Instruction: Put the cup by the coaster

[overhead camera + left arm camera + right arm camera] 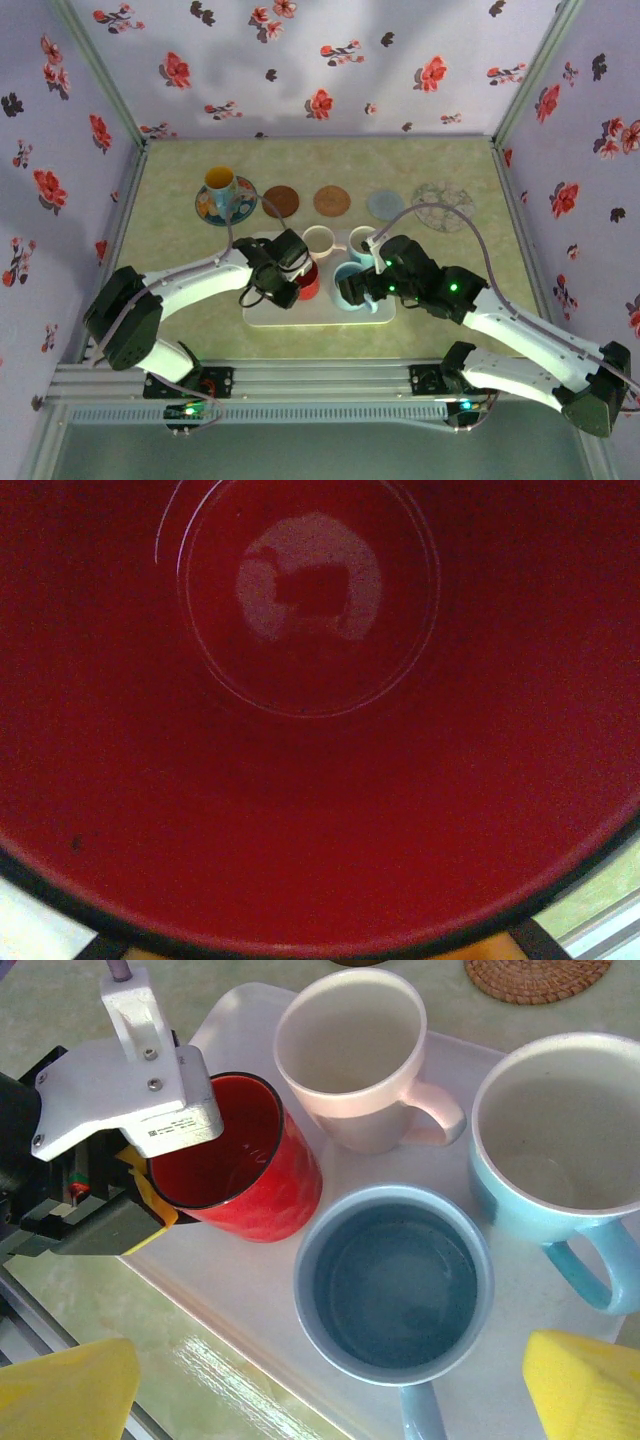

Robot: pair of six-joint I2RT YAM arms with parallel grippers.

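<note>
Hovering over the white tray, the right gripper spreads its yellow fingers wide above the blue-grey cup. The pale blue cup and cream cup crowd just behind it. The left gripper sits at the red cup on the tray's left part. The right wrist view shows one pad against the cup's outer rim; the other is hidden, so its grip cannot be told. The left wrist view looks into the red interior. Beyond lie open green tabletop, a row of coasters and flowered walls.
</note>
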